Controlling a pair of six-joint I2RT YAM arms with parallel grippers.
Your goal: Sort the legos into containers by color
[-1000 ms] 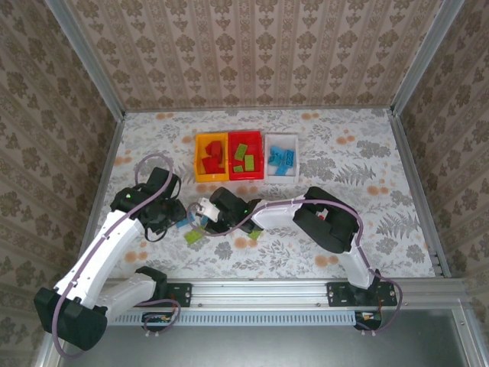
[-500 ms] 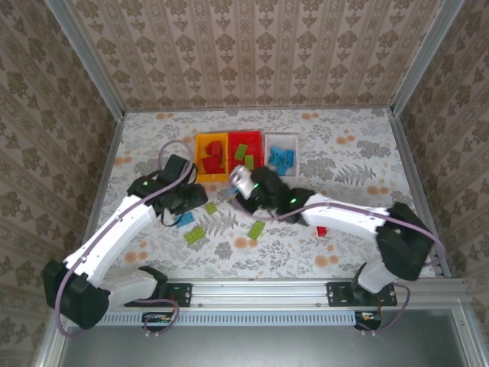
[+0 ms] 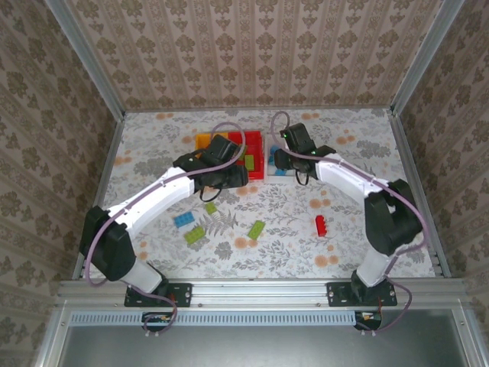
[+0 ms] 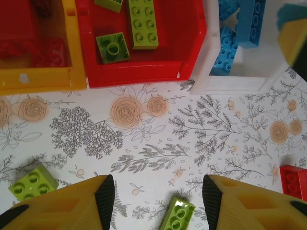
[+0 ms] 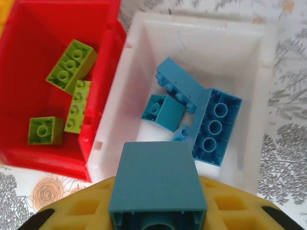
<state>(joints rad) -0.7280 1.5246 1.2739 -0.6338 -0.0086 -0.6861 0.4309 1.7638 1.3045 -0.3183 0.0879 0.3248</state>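
Having swung far to the white plastic bin (image 5: 201, 26), the right claw (image 5: 158, 211), clamped on a light-blue plastic brick (image 5: 154, 175), seems ready to release; the left claw (image 4: 158, 191) gapes empty.

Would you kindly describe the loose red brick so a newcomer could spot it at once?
Start at the white bin, rightmost of three at the far side of the table. Come toward the near edge and slightly right: the red brick lies alone there. The other loose ones, green bricks and a blue brick, lie to its left; it is the only red one outside a bin.
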